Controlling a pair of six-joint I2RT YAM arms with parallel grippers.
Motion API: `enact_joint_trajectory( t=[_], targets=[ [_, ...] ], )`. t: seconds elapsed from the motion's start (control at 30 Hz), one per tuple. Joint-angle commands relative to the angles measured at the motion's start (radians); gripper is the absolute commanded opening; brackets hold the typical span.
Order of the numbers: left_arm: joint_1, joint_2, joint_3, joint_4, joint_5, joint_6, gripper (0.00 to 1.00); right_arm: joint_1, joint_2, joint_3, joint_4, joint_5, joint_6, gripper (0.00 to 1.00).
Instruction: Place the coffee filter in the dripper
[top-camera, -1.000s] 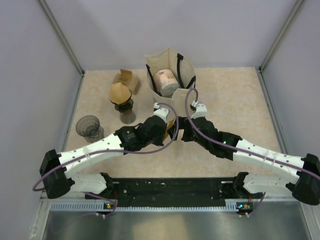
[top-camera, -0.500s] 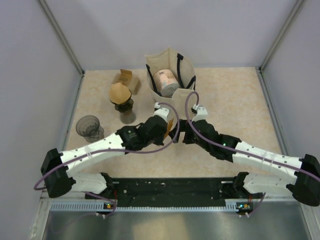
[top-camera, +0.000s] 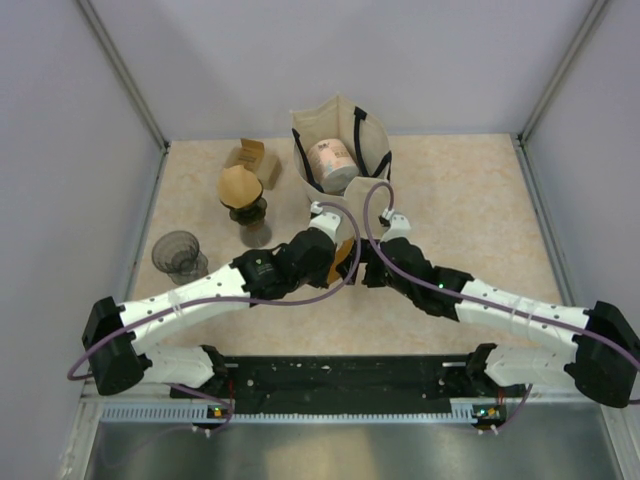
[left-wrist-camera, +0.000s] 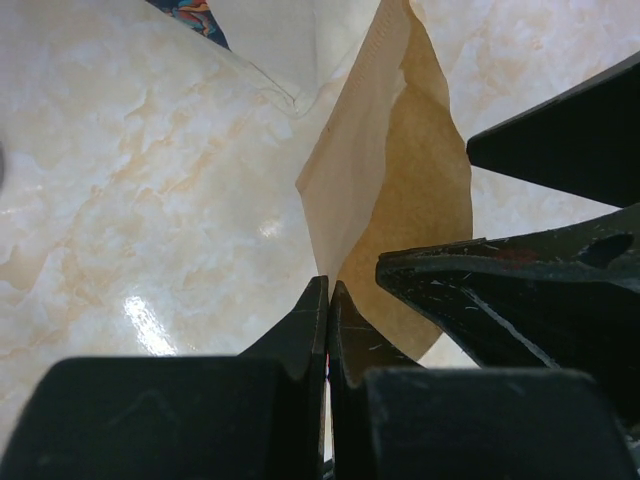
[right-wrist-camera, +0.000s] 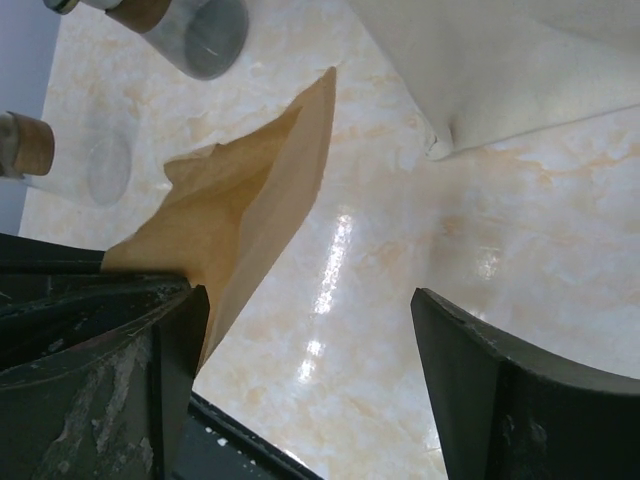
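Observation:
A brown paper coffee filter (top-camera: 346, 251) hangs between my two grippers at the table's middle. My left gripper (top-camera: 335, 247) is shut on its lower edge; in the left wrist view the filter (left-wrist-camera: 400, 180) fans up from the closed tips (left-wrist-camera: 328, 292). My right gripper (top-camera: 364, 258) is open, and the filter (right-wrist-camera: 250, 210) lies against its left finger (right-wrist-camera: 180, 345). The right finger (right-wrist-camera: 480, 380) is well apart. An empty grey glass dripper (top-camera: 179, 254) stands at the left. A second dripper (top-camera: 243, 193) on a dark stand holds a brown filter.
A white canvas tote bag (top-camera: 340, 150) with a roll inside stands just behind the grippers, and its corner shows in both wrist views (left-wrist-camera: 280, 45) (right-wrist-camera: 500, 70). A small cardboard box (top-camera: 250, 158) sits at the back left. Grey walls enclose the table.
My right gripper has come down slightly and begun to close. My left gripper keeps its hold and has barely moved.

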Motion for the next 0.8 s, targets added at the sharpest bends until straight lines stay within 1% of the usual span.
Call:
enact_joint_trajectory(
  t=[0.0,0.13,0.17,0.2,0.27,0.43,0.53,0.57,0.63,0.7,0.73,0.77],
  targets=[
    [-0.002,-0.011,0.036,0.024,-0.044,0.01,0.0,-0.009,0.0,-0.003,0.009,0.042,0.018,0.8],
    [-0.004,-0.014,0.03,0.033,-0.039,0.005,0.0,-0.016,0.023,-0.011,0.041,0.048,0.05,0.67],
    [-0.004,-0.011,0.032,0.036,-0.039,-0.001,0.0,-0.018,0.037,-0.006,0.061,0.041,0.05,0.6],
    [-0.005,-0.009,0.032,0.036,-0.038,-0.006,0.0,-0.018,0.051,-0.004,0.074,0.041,0.056,0.55],
    [-0.005,-0.008,0.032,0.036,-0.036,-0.015,0.0,-0.021,0.081,0.014,0.072,0.042,0.058,0.52],
    [-0.011,-0.006,0.027,0.038,-0.051,-0.024,0.0,-0.022,0.143,0.06,0.103,0.028,0.044,0.49],
    [-0.016,-0.005,0.027,0.03,-0.068,-0.033,0.0,-0.022,0.152,0.063,0.098,0.045,0.033,0.45],
    [-0.016,-0.006,0.027,0.028,-0.076,-0.038,0.0,-0.022,0.152,0.06,0.092,0.054,0.034,0.42],
    [-0.017,-0.006,0.026,0.025,-0.093,-0.048,0.0,-0.022,0.146,0.051,0.085,0.074,0.034,0.36],
    [-0.016,-0.009,0.021,0.016,-0.134,-0.075,0.0,-0.022,0.137,0.045,0.081,0.082,0.019,0.19],
    [-0.016,-0.009,0.023,0.009,-0.161,-0.09,0.0,-0.021,0.132,0.045,0.083,0.082,0.013,0.15],
    [-0.017,-0.011,0.024,-0.002,-0.198,-0.108,0.0,-0.022,0.127,0.045,0.048,0.081,0.01,0.09]
  ],
)
